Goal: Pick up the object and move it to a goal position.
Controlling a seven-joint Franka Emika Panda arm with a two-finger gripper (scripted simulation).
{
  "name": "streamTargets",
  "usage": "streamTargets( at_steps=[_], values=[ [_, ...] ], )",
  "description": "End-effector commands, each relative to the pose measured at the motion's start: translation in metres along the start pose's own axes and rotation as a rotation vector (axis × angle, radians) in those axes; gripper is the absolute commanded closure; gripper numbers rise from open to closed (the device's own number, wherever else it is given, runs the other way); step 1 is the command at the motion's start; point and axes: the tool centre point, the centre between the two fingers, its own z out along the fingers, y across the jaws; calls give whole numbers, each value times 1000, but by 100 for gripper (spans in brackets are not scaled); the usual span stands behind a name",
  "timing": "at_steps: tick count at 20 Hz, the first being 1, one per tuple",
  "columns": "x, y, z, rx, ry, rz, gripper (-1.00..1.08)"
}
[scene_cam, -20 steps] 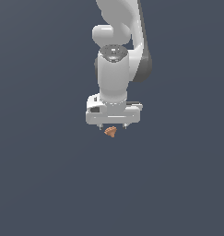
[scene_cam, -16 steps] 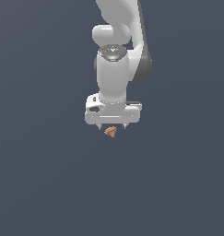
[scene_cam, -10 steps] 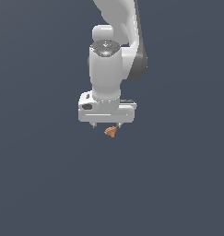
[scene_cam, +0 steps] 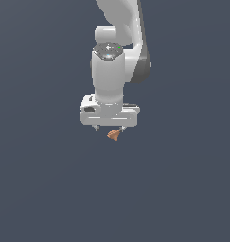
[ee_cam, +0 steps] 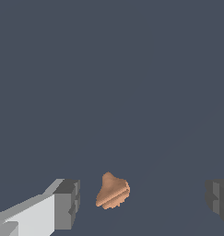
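Hand (ee_cam: 143, 203) astride orange-brown wedge lump (ee_cam: 112, 191)

A flat, uniform dark slate-grey surface (scene_cam: 40, 189) fills both views edge to edge, plain and unmarked, carrying nothing besides the task's own pieces.

Object (ee_cam: 112, 191): orange-brown, faintly ridged. Gripper (scene_cam: 110, 127): white body, dark grey fingertip pads (ee_cam: 68, 203). Arm (scene_cam: 117, 47): white with grey joint. Ground (scene_cam: 40, 179): uniform slate blue-grey.
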Motion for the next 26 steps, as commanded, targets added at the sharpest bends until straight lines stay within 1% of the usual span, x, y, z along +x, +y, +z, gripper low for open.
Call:
streamTargets(
  at_steps=[1,9,17,26],
  values=[
    [-2,-1,4,2,-3,28,-92],
    [-15,-6,23,8,-18,184,-92],
    [-34,-11,49,10,-40,405,-92],
    [-58,-14,76,2,-63,660,-92]
  ],
)
